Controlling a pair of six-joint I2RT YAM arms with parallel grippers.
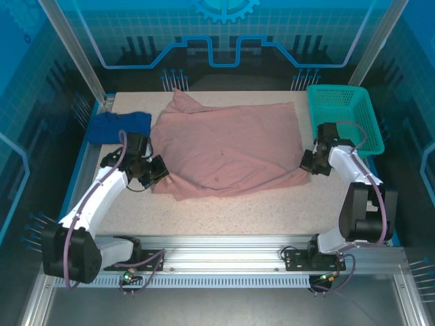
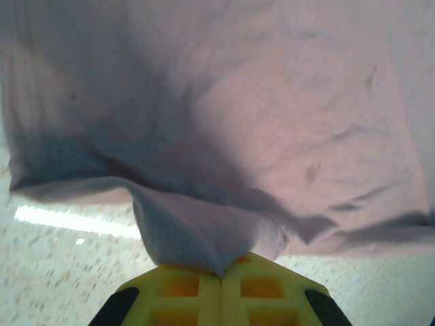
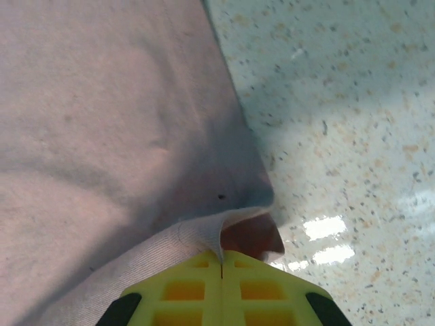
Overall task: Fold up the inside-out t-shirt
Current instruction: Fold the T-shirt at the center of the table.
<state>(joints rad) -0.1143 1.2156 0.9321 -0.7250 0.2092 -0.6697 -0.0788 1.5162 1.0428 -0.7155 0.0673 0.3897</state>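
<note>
Inside-out t-shirt [image 1: 228,146] lies spread, long axis running left to right.

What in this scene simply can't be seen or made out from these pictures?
- Top view: the left arm covers one corner of the dark blue cloth.
- Top view: the right arm covers the teal basket's near-left corner.
- Top view: the t-shirt's seams are too small to tell it is inside out.
- Both wrist views: the bottom edge cuts off the jaws, and the t-shirt runs off frame.
</note>
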